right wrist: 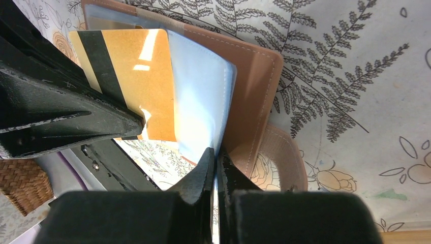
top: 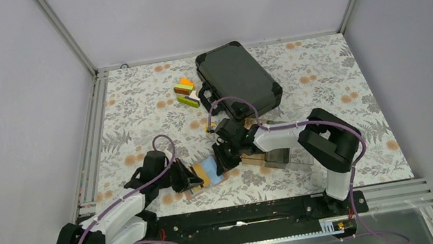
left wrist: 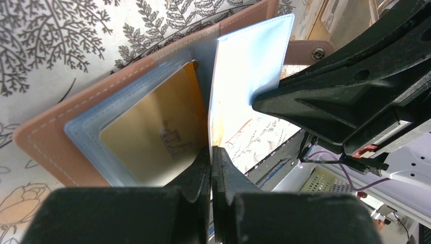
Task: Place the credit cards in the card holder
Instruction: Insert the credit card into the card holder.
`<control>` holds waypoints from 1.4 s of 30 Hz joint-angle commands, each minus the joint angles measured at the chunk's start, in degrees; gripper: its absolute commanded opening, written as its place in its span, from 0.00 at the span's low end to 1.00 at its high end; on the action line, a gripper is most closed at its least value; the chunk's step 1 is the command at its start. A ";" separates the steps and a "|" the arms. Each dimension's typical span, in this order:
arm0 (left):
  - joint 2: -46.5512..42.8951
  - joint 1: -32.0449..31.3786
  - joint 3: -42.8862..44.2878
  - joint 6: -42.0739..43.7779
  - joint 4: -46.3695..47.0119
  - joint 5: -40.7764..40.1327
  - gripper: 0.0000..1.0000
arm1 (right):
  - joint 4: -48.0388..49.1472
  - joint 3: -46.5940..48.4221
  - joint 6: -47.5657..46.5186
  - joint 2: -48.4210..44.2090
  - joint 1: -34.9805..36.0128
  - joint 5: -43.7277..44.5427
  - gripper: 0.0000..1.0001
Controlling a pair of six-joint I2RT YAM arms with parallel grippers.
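Observation:
The salmon-pink card holder (top: 210,164) lies open on the floral table near the front, between both grippers. My left gripper (top: 199,177) is shut on the orange-yellow credit card (right wrist: 129,71), whose black stripe shows in the right wrist view; the card lies over the open holder (right wrist: 254,76). In the left wrist view the card (left wrist: 202,117) runs edge-on out of my left gripper (left wrist: 211,152). My right gripper (top: 225,163) is shut on a blue-grey pocket leaf (right wrist: 201,91) and holds it up from the holder (left wrist: 45,137). A gold card (left wrist: 152,137) sits inside the left pocket.
A black hard case (top: 237,80) lies at the back centre with coloured blocks (top: 186,93) to its left. A clear tray (top: 284,157) and a tan box (right wrist: 20,193) sit just right of the holder. Metal rails run along the table's left and front edges.

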 commanded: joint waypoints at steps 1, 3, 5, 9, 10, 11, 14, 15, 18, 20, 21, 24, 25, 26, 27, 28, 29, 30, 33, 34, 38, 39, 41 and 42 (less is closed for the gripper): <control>2.97 0.13 -1.12 1.34 5.16 0.95 0.00 | -2.01 1.44 -1.32 1.74 -0.26 1.27 0.00; 3.51 0.08 -1.30 1.15 6.57 1.60 0.00 | -1.98 1.53 -1.24 1.92 -0.21 1.05 0.00; 3.90 0.08 -1.32 1.07 7.14 1.99 0.00 | -2.03 1.67 -1.11 2.14 -0.27 0.76 0.00; 3.74 0.08 -2.23 -1.02 9.17 2.58 0.00 | -1.55 1.91 -0.54 2.69 -0.18 0.01 0.00; 3.62 0.08 -2.54 -1.63 9.89 2.75 0.00 | -1.30 1.91 -0.37 2.75 -0.19 -0.26 0.00; 3.48 0.09 -2.89 -2.27 10.48 2.85 0.00 | -0.80 1.88 -0.19 2.81 -0.19 -0.65 0.00; 3.29 0.08 -3.95 -3.92 13.01 3.45 0.00 | 0.48 1.76 0.54 3.06 -0.12 -1.58 0.00; 3.39 0.08 -4.10 -4.23 13.52 3.71 0.00 | 0.59 1.84 0.73 3.23 -0.10 -1.61 0.00; 4.11 0.08 -4.43 -4.77 15.05 4.66 0.00 | 0.80 2.07 1.00 3.44 0.06 -1.74 0.00; 4.96 0.13 -4.44 -4.82 15.74 5.09 0.00 | 1.12 2.13 1.32 3.50 0.14 -2.07 0.00; 5.38 0.10 -4.43 -4.84 16.06 5.29 0.00 | 1.23 2.23 1.46 3.55 0.16 -2.09 0.00; 5.88 0.09 -4.39 -4.99 16.42 5.74 0.00 | 1.24 2.43 1.96 3.64 0.16 -1.90 0.00; 5.76 0.08 -4.39 -5.13 16.23 5.67 0.00 | 1.20 2.43 2.18 3.57 0.16 -1.63 0.00; 5.40 0.10 -4.32 -5.29 15.93 5.41 0.00 | 1.19 2.42 2.42 3.49 0.15 -1.33 0.00; 4.98 0.09 -4.31 -5.51 15.43 5.15 0.00 | 1.19 2.34 2.70 3.41 0.16 -1.05 0.00; 4.48 0.08 -4.34 -5.80 15.11 4.93 0.00 | 1.07 2.40 2.89 3.44 0.16 -0.75 0.00; 3.90 0.08 -4.51 -6.18 14.84 4.82 0.00 | 0.82 2.46 3.12 3.36 0.17 -0.43 0.00; 3.03 0.08 -4.70 -6.62 14.50 4.69 0.00 | 0.66 2.50 3.30 3.36 0.17 -0.16 0.00; 0.73 0.08 -5.47 -7.62 13.25 4.20 0.00 | 0.42 2.59 3.46 3.21 0.11 0.33 0.00; -0.02 0.08 -5.67 -7.77 12.66 4.01 0.00 | 0.42 2.59 3.57 3.20 0.15 0.46 0.00; -1.66 0.08 -6.59 -7.70 11.57 3.21 0.00 | 0.44 2.59 3.61 3.08 0.16 0.47 0.00; -1.54 0.08 -6.84 -7.66 11.86 3.09 0.00 | 0.40 2.59 3.63 3.10 0.16 0.41 0.00; -0.63 0.08 -6.90 -6.87 12.17 2.34 0.00 | 0.46 2.61 3.65 3.03 0.16 0.33 0.00; 0.05 0.08 -6.75 -6.37 12.49 2.45 0.00 | 0.36 2.59 3.63 3.02 0.16 0.17 0.00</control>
